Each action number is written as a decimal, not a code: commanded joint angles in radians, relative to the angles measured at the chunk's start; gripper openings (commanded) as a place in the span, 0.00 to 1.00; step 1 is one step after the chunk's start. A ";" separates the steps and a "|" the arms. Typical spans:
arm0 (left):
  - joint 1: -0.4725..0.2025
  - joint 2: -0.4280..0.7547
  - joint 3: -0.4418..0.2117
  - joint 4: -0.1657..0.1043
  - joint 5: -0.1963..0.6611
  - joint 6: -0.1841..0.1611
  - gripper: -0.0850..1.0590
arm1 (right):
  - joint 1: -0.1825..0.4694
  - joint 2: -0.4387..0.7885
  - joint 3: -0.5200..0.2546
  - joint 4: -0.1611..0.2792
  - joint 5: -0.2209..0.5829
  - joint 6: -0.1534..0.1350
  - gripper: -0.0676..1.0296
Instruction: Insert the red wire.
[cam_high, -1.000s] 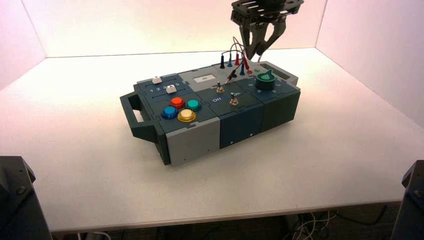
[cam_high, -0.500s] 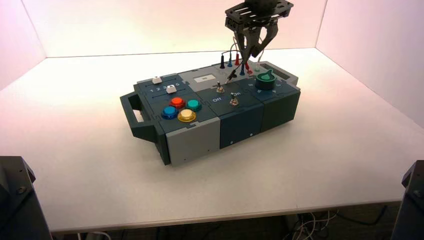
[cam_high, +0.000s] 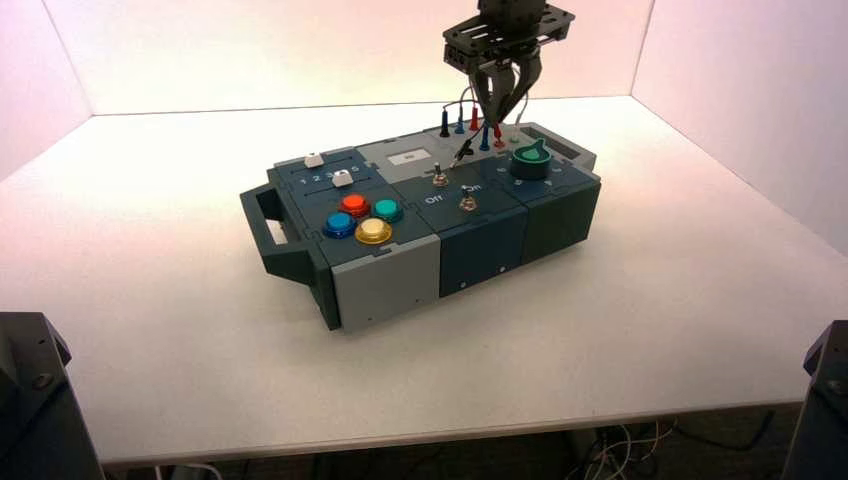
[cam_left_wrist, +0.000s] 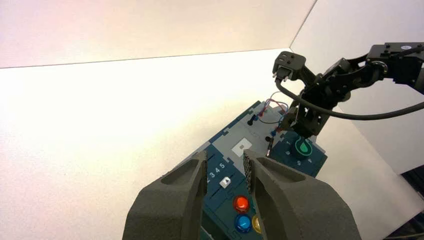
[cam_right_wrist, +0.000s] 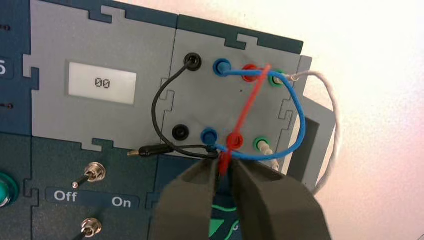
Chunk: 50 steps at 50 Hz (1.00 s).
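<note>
Visibly slim, bright red wire (cam_right_wrist: 250, 104) slants at right gripper (cam_right_wrist: 224, 167); left gripper (cam_left_wrist: 225, 156) apart.

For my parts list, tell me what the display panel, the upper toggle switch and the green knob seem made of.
Panel: probably matte plastic, flat grey.
Toggle switch: metal, with shiny highlights.
Knob: likely plastic, evenly coloured, moulded-looking.

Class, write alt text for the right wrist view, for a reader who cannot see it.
The right gripper closes around the red wire's plug beside the grey socket panel. Black and blue wires loop nearby; a display reads 00.
</note>
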<state>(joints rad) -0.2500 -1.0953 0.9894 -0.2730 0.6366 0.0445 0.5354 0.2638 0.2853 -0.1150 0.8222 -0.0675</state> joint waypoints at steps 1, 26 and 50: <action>-0.002 0.012 -0.035 0.000 -0.012 -0.002 0.43 | 0.006 -0.020 -0.028 -0.005 0.000 -0.009 0.07; 0.000 0.014 -0.035 0.000 -0.012 -0.002 0.43 | 0.006 -0.051 -0.040 -0.028 0.014 0.006 0.04; 0.000 0.015 -0.038 0.000 -0.012 -0.002 0.43 | 0.003 -0.044 -0.064 -0.037 0.023 0.008 0.04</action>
<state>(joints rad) -0.2500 -1.0907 0.9894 -0.2730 0.6351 0.0445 0.5354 0.2470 0.2485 -0.1473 0.8437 -0.0614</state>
